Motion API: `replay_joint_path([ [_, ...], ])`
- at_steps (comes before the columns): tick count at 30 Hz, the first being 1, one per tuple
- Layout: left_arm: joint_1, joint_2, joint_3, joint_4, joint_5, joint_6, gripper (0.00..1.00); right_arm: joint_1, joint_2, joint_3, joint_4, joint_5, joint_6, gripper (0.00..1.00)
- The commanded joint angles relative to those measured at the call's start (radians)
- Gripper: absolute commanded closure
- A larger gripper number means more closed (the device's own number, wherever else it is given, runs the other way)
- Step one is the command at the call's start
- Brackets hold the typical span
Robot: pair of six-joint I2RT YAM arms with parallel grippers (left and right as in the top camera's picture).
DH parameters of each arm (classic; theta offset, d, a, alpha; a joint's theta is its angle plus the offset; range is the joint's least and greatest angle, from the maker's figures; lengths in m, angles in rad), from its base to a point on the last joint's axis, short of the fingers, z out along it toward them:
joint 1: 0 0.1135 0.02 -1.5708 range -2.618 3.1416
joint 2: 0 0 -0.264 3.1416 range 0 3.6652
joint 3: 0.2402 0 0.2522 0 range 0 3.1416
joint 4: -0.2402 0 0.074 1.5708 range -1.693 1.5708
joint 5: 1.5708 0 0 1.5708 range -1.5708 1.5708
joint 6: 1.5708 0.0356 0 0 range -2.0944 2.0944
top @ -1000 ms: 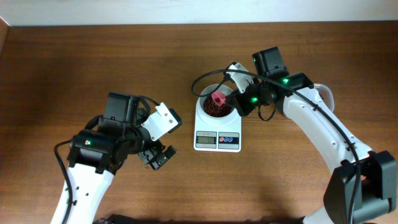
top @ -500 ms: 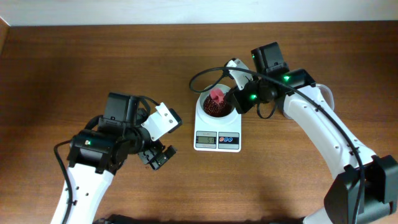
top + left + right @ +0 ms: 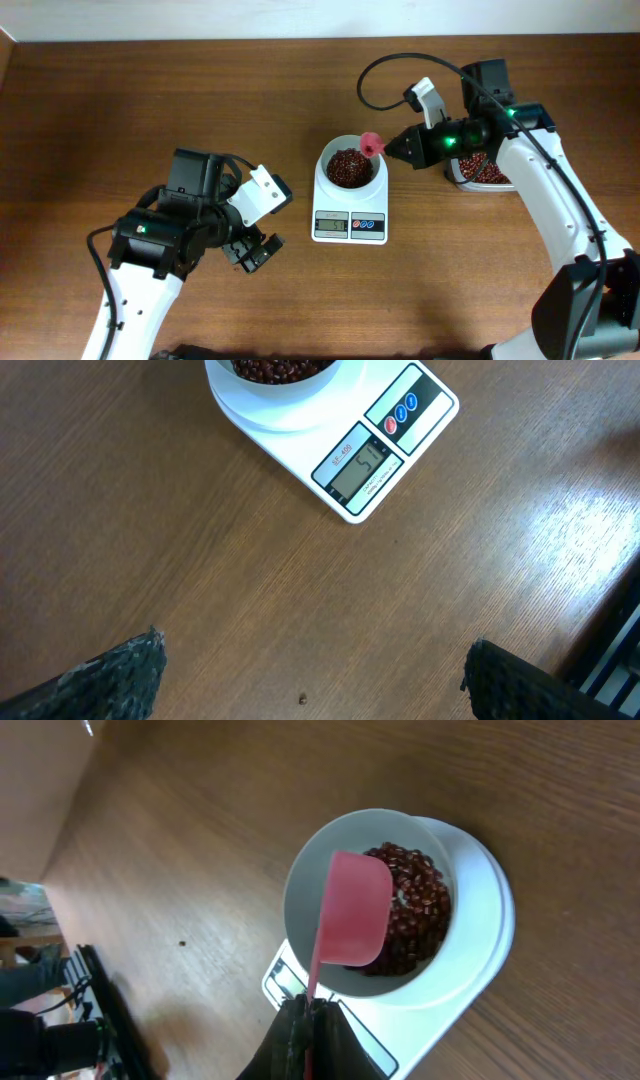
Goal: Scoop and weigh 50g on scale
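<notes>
A small white rectangular digital kitchen scale (image 3: 349, 226) stands near the middle of a brown wooden table (image 3: 150, 100). A round white bowl (image 3: 323, 166) on its platform holds a heap of dark red beans (image 3: 348, 167).

The right gripper (image 3: 396, 148) reaches in from the bowl's right and is clamped tight on the thin handle of a pink plastic scoop (image 3: 372, 143). The scoop's pan hangs over the bowl's upper right rim as seen from overhead (in the right wrist view it covers part of the rim and the beans below it). Whether the scoop touches the bowl cannot be told.

Further right on the table, a clear plastic tub (image 3: 484, 172) of more red beans shows partly from under that arm's white forearm.

The left gripper (image 3: 255, 250) hovers over bare wood to the left of the scale and lower in the overhead view, well apart from it. Its jaws are spread wide and hold nothing, and its two dark fingers (image 3: 120, 672) frame the lower corners of the left wrist view. That view also catches the scale's grey display (image 3: 358, 468) and the red and blue buttons (image 3: 398, 415) beside it. The digits are too faint to read with confidence.
</notes>
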Motion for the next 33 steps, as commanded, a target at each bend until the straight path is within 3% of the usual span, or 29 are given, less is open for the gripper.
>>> replay_joint_path([
  [1,0.004,-0.01,0.02,0.002,0.014,0.016,0.01,-0.035,-0.027,0.019,-0.005,-0.034,0.0,0.96],
  [9,0.004,-0.01,0.02,0.002,0.014,0.016,0.01,-0.413,-0.029,0.019,-0.164,-0.021,-0.195,0.96],
  [12,0.004,-0.01,0.02,0.002,0.014,0.015,0.01,-0.532,-0.039,0.019,-0.182,0.235,-0.209,0.96],
  [16,0.004,-0.01,0.02,0.002,0.014,0.015,0.01,-0.391,-0.093,0.038,-0.179,0.641,-0.206,0.96],
  [19,0.004,-0.01,0.02,0.002,0.014,0.015,0.01,-0.245,-0.118,0.069,-0.169,1.051,-0.173,0.96],
  [20,0.004,-0.01,0.02,0.002,0.014,0.015,0.01,-0.226,-0.118,0.069,-0.165,1.082,-0.173,0.96],
  [23,0.004,-0.01,0.02,0.002,0.014,0.015,0.01,-0.19,-0.122,0.097,-0.127,0.911,-0.124,0.96],
  [25,0.004,-0.01,0.02,0.002,0.014,0.015,0.01,-0.19,-0.124,0.128,-0.097,0.59,-0.14,0.96],
  [26,0.004,-0.01,0.02,0.002,0.014,0.016,0.01,-0.19,-0.122,0.128,-0.07,0.264,-0.222,0.96],
  [28,0.004,-0.01,0.02,0.002,0.014,0.015,0.01,-0.184,-0.108,0.127,-0.068,-0.045,-0.29,0.96],
  [33,0.004,-0.01,0.02,0.002,0.014,0.015,0.01,-0.037,-0.033,0.112,-0.092,0.014,-0.309,0.96],
])
